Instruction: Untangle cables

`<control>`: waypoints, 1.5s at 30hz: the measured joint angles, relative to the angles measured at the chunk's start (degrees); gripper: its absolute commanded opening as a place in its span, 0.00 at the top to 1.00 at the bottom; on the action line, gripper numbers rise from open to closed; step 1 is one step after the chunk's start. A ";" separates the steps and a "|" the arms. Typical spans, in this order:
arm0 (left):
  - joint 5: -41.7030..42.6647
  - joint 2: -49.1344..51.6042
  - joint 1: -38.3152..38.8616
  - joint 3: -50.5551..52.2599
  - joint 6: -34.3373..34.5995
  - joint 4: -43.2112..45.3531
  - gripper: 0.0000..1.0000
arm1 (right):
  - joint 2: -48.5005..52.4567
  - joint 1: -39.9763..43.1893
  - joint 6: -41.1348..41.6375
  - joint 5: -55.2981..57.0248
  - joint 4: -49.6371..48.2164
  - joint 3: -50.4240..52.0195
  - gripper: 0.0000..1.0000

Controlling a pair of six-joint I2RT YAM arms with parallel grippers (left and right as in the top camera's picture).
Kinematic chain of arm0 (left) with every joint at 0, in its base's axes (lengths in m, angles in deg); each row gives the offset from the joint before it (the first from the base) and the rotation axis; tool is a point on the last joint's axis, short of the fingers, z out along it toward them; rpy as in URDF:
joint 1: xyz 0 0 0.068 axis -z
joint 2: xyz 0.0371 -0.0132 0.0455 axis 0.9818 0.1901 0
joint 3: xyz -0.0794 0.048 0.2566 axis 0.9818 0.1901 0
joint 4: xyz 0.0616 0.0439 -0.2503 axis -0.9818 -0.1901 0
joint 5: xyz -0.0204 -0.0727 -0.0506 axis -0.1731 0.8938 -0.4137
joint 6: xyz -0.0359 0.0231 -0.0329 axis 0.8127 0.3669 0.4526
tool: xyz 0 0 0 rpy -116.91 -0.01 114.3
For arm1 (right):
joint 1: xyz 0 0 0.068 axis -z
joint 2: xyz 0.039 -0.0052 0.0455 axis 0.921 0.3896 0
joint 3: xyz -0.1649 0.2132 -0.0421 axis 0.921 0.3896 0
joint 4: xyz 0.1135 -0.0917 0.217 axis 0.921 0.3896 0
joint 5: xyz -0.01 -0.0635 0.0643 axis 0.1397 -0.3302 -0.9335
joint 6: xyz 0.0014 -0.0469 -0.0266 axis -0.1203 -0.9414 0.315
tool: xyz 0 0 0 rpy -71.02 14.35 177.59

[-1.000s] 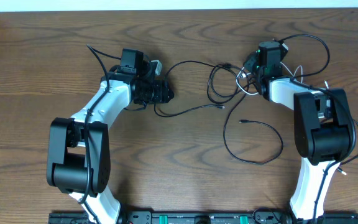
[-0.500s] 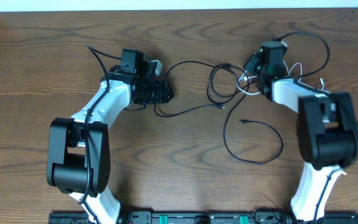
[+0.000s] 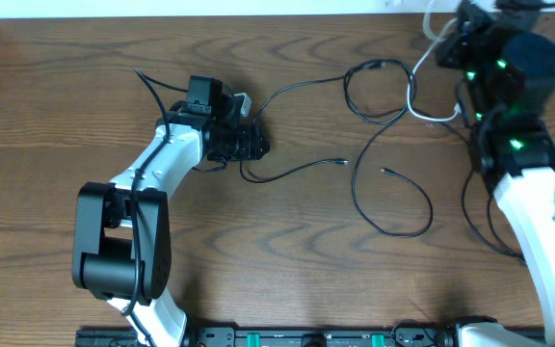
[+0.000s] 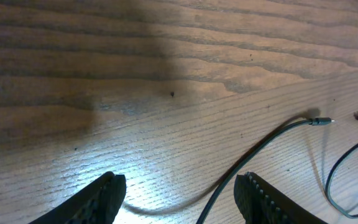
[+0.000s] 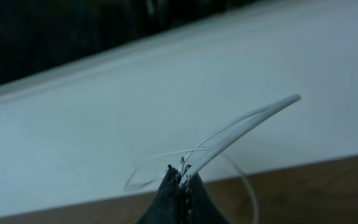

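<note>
Right pincer (image 5: 180, 185) is clamping shut on the white cord (image 5: 244, 124), fingertips pressed together and the cord poking up and off to one side of them. From overhead, this pincer is looking raised off the wooden table (image 3: 287, 280), with the white cord hanging away from it, dropping back toward its own arm's base side and a little inward before curling on the wood. The black cord (image 3: 358, 188) is lying mostly inward of the right pincer and lower, toward the left arm. Its nearest loop is sitting just beside the hanging white strand and seeming to cross it there, though whether they are hooked or only touching cannot be told. That crossing is what the next pull is turning on, probably the white strand going away from the loop. Left pincer (image 4: 180, 186) is standing with its jaws apart, low over the table and gripping nothing. One run of the black cord is passing between its fingers and stretching ahead and to its right, ending in the plug tip (image 4: 321, 121). So the black cord's long axis is running from the left pincer across toward the right one, the left arm being nearer it.
</note>
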 measured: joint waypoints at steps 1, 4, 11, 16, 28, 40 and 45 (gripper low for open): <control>0.00 0.00 0.00 0.00 0.00 0.00 0.38 | -1.20 0.17 -1.27 1.31 0.63 0.00 0.99; 0.00 0.00 0.00 0.00 0.00 0.04 0.38 | -4.07 1.33 -4.35 6.01 2.89 0.00 0.99; 0.00 0.00 0.00 0.00 0.00 0.04 0.38 | -5.79 7.74 -7.39 14.58 7.26 0.00 0.99; 0.00 0.00 0.00 0.00 0.00 0.04 0.38 | -5.79 13.53 -8.04 16.61 9.18 0.00 0.99; 0.00 0.00 0.00 0.00 0.02 0.09 0.38 | -0.31 23.08 -8.44 17.38 14.69 0.00 0.99; 0.00 0.00 0.00 0.00 0.00 0.15 0.38 | 16.31 27.54 -10.80 2.97 8.83 0.00 0.99; 0.00 0.00 0.00 0.15 0.00 0.17 0.38 | 22.34 27.63 -11.13 0.20 8.76 0.00 0.98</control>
